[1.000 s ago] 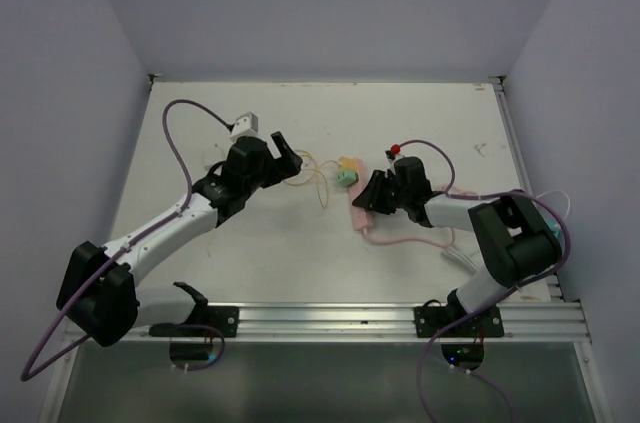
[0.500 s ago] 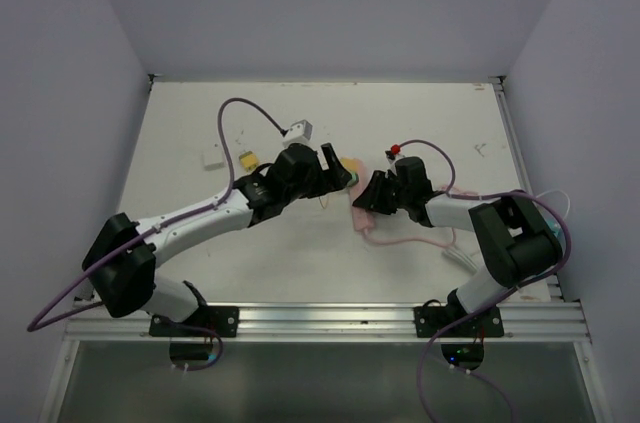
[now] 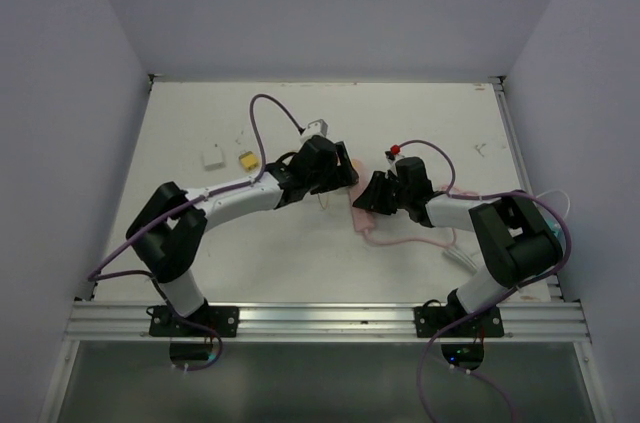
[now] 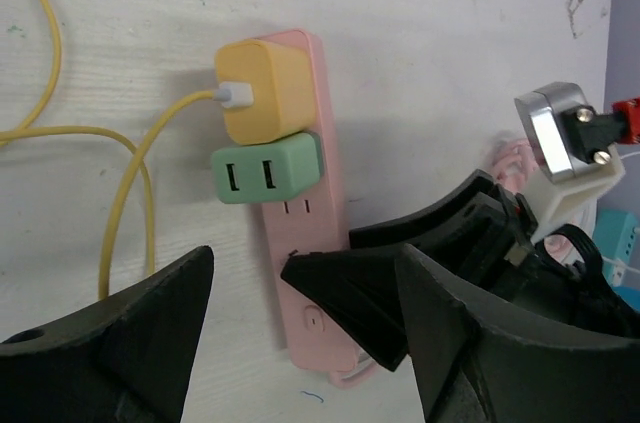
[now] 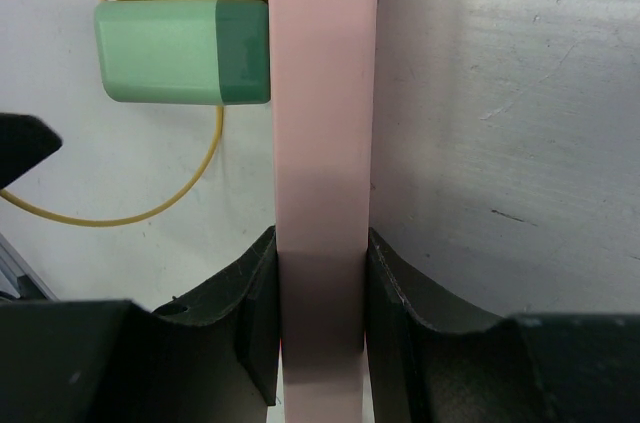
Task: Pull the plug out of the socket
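Observation:
A pink power strip [image 4: 300,213] lies on the white table with a yellow plug [image 4: 262,88] and a green plug [image 4: 265,168] in it, side by side. A yellow cable [image 4: 125,193] runs from the yellow plug. My left gripper [image 4: 300,343] is open and hovers over the strip, just short of the plugs. In the top view, it [image 3: 345,171] hides both plugs. My right gripper [image 5: 320,323] is shut on the strip's [image 5: 320,143] near end, below the green plug [image 5: 180,51]. It also shows in the top view [image 3: 372,201].
A small white block [image 3: 212,156] and a small yellow block [image 3: 245,158] lie at the left of the table. The strip's pink cord [image 3: 420,240] trails right under my right arm. Walls close in the table's left, back and right sides.
My left arm has swung right from the table's left part to over the plugs on the strip. My right gripper has stayed shut on the strip.

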Robot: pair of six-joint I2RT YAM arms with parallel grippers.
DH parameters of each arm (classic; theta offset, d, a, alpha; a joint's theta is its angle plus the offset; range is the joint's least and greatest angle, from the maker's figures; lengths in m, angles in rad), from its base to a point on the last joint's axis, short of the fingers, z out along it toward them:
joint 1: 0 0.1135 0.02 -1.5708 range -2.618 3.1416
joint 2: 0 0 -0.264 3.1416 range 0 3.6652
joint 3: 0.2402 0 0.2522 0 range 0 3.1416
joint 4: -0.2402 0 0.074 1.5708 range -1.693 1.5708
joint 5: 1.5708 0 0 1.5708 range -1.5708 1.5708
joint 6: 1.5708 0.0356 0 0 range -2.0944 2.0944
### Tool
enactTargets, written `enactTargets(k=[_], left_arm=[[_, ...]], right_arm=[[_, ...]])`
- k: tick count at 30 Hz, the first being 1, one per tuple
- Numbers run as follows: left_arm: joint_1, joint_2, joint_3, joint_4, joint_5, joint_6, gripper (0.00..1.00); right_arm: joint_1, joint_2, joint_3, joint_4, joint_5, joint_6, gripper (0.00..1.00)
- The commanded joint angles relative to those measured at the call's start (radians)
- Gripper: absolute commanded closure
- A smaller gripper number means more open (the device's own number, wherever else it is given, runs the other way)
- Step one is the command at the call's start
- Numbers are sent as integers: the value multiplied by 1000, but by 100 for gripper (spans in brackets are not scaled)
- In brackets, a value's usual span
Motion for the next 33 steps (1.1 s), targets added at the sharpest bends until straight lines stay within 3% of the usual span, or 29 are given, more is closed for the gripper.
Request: enactTargets(k=[1, 9, 25, 33], left_arm=[[46, 33, 17, 49, 29, -7, 23], [116, 100, 12, 136, 144, 27, 24], [138, 192, 44, 184, 254, 53, 26], [155, 206, 43, 219, 285, 35, 34]], right_arm=[[3, 57, -73, -257, 33, -77, 100], [3, 62, -73, -229, 21, -80, 100], [3, 77, -69, -220, 4, -84, 100], [4, 83, -66, -219, -4, -87, 100]])
